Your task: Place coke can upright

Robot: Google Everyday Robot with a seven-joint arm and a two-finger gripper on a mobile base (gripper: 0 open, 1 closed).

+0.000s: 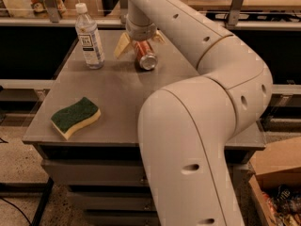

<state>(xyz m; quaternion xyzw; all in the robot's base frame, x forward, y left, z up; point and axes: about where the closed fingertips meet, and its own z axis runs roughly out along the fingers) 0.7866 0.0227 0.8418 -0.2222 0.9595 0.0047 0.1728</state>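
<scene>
On the table (120,91) we see a sponge (75,117) at about 8 o'clock, green side up. At 11 o'clock stands a bottle (89,36), upright and capped. At 12 o'clock the gripper (139,46) reaches down from the arm (207,126), its two pale fingers (121,46) spread wide, one on each side of the can (145,55). We cannot tell whether either finger touches it. The can lies on its side on the tabletop, silver end toward us, just right of the bottle. A cardboard box (277,171) sits on the floor at 4 o'clock.
</scene>
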